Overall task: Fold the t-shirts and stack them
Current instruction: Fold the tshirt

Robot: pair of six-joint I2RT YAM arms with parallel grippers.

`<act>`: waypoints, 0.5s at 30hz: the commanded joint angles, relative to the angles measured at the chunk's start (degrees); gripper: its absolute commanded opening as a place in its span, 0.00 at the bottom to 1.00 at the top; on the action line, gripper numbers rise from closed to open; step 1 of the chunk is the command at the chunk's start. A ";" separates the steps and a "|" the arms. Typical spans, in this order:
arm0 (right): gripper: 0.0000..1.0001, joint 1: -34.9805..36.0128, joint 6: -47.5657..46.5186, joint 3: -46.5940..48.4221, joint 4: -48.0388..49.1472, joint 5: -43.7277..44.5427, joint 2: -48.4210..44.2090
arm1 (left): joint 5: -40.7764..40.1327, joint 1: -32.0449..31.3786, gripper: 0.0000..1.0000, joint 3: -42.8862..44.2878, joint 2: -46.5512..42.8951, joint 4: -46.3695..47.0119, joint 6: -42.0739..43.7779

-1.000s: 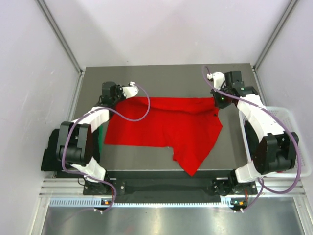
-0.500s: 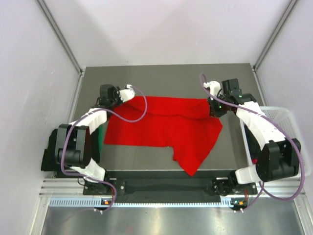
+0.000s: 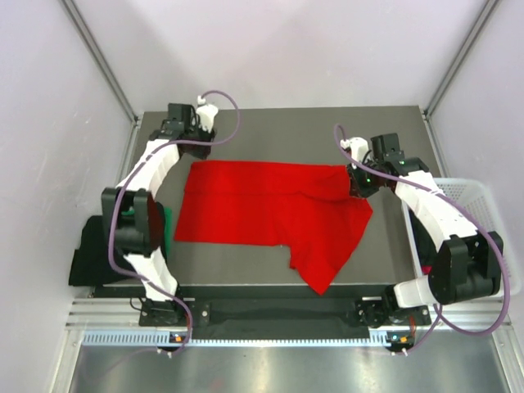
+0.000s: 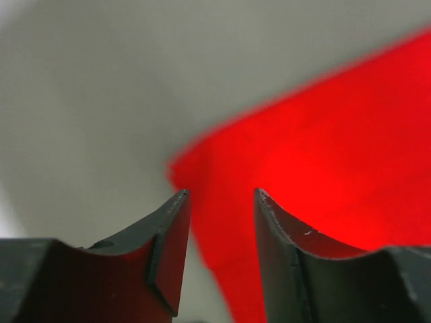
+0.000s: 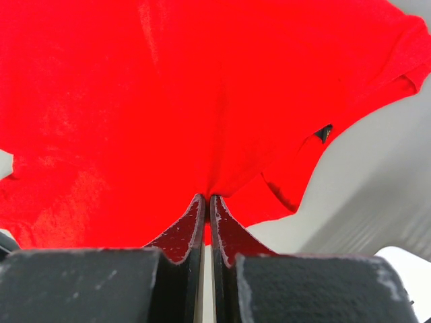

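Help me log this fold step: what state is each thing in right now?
red t-shirt: folded in half lengthwise on the table, far right corner pinched.
left tool: open, empty, just off the shirt's far left corner.
right tool: shut on the red t-shirt.
white basket: upright beside the table's right edge, contents unclear.

The left gripper is no longer holding the red t-shirt: it is standing open and empty, having pulled away toward the far-left corner of the surface. The shirt's far-left corner, lifted before, is now lying flat, leaving that end squared. The right gripper, still pinching the shirt's far-right corner, is sitting slightly nearer and further left than a second ago.
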 commanded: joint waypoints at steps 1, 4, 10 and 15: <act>0.00 0.29 0.07 -0.24 1.70 -0.91 -1.59 | 4.91 1.97 0.46 3.10 6.43 -13.21 -8.48; 0.00 0.29 -0.10 -0.68 1.97 -0.91 -1.85 | 5.97 5.13 0.47 5.74 9.06 -14.63 -11.02; 0.00 0.38 -0.10 -1.38 2.67 -1.09 -1.15 | 5.35 8.48 0.48 9.26 12.32 -11.99 -12.26; 0.00 0.29 -0.19 -1.30 2.58 -1.00 -0.88 | 6.49 8.92 0.45 12.51 16.27 -12.08 -13.23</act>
